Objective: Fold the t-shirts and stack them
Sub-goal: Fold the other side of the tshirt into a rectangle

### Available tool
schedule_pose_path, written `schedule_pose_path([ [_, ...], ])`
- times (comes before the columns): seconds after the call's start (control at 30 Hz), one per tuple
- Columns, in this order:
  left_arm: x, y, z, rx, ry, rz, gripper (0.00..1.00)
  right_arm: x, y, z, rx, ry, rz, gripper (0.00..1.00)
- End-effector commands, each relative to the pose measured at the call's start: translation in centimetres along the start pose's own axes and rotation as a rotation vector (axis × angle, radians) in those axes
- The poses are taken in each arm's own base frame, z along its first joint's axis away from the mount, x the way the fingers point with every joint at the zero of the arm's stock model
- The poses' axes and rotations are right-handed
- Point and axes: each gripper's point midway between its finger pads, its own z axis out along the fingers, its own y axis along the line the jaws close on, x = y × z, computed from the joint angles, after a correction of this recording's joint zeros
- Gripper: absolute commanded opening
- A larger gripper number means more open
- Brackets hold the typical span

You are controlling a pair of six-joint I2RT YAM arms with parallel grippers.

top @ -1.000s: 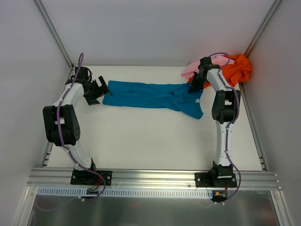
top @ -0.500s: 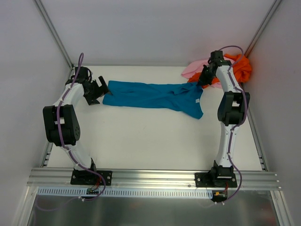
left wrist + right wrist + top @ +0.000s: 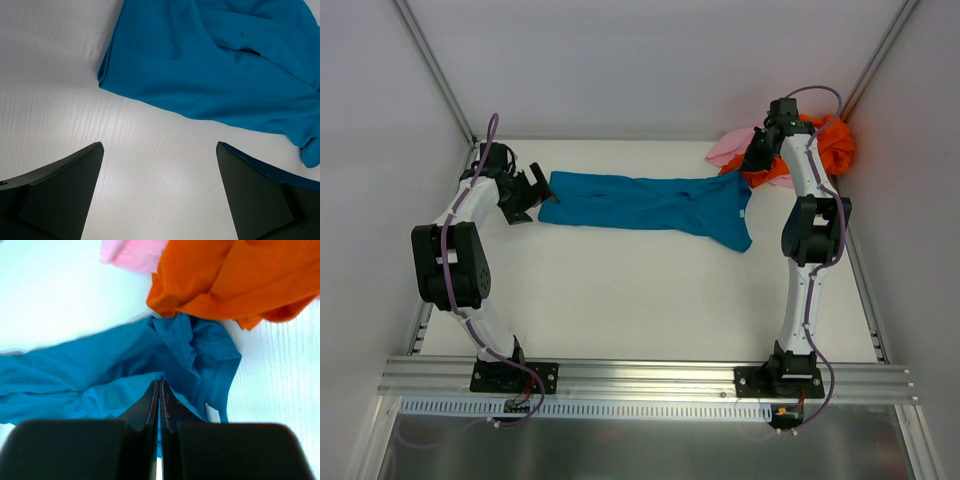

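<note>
The teal-blue t-shirt (image 3: pixel 650 205) lies stretched in a long band across the back of the table. Its white neck tag (image 3: pixel 212 414) shows near the right end. My right gripper (image 3: pixel 750 175) is shut on a fold of that right end, and the cloth rises up to the closed fingertips (image 3: pixel 159 384). Just behind it, the orange t-shirt (image 3: pixel 830 145) (image 3: pixel 240 275) is bunched in the back right corner, with the pink t-shirt (image 3: pixel 730 148) (image 3: pixel 132 252) beside it. My left gripper (image 3: pixel 533 190) (image 3: pixel 159 147) stands open over bare table just short of the teal-blue t-shirt's (image 3: pixel 210 65) left end, holding nothing.
White walls with metal corner posts (image 3: pixel 435 80) close in the table at the back and sides. An aluminium rail (image 3: pixel 640 375) with both arm bases runs along the near edge. The white tabletop (image 3: pixel 620 290) spreads in front of the shirts.
My right arm has swung back and to the right toward the corner, jaws still shut, drawing the teal-blue t-shirt's right end up with it. The left arm has not moved.
</note>
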Motion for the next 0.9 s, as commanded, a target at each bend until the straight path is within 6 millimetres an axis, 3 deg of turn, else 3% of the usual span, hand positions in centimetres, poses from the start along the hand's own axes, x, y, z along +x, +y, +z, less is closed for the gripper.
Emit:
schedule_pose_path([
  [0.0, 0.2, -0.4, -0.1, 0.011, 0.002, 0.025, 0.99, -2.3, 0.1, -0.8, 0.005, -0.065, 0.014, 0.00],
  [0.13, 0.1, -0.4, 0.0, 0.013, 0.007, 0.025, 0.99, -2.5, -0.1, -0.1, 0.012, -0.067, 0.021, 0.01],
  [0.2, 0.1, -0.5, 0.1, 0.014, 0.006, 0.027, 0.99, -2.4, -0.7, 0.4, 0.035, -0.067, 0.025, 0.40],
  [0.23, 0.1, -0.5, 0.1, 0.014, 0.010, 0.026, 0.99, -2.5, -1.0, 0.6, 0.046, -0.074, 0.026, 0.89],
  [0.27, 0.0, -0.5, 0.1, 0.015, 0.008, 0.025, 0.99, -2.5, -0.9, 0.6, 0.048, -0.076, 0.024, 0.96],
  [0.4, 0.1, -0.5, 0.2, 0.015, 0.013, 0.025, 0.99, -2.8, -0.6, 0.0, 0.034, -0.088, 0.017, 0.99],
  [0.57, 0.3, -0.6, 0.4, 0.021, 0.018, 0.020, 0.99, -2.7, 1.1, -2.7, -0.016, -0.092, 0.014, 0.99],
  [0.63, 0.4, -0.7, 0.5, 0.024, 0.021, 0.019, 0.99, -1.3, 2.4, -3.0, -0.046, -0.060, -0.003, 0.99],
  [0.67, 0.4, -0.9, 0.5, 0.029, 0.021, 0.017, 0.99, 0.4, 4.5, -3.1, -0.075, -0.032, -0.041, 1.00],
  [0.7, 0.3, -0.9, 0.6, 0.029, 0.019, 0.016, 0.99, 0.6, 4.5, -3.0, -0.077, -0.025, -0.041, 0.99],
  [0.87, 0.3, -1.7, 0.5, 0.042, 0.018, 0.026, 0.99, 5.4, 8.7, -0.9, -0.141, 0.098, -0.060, 0.98],
])
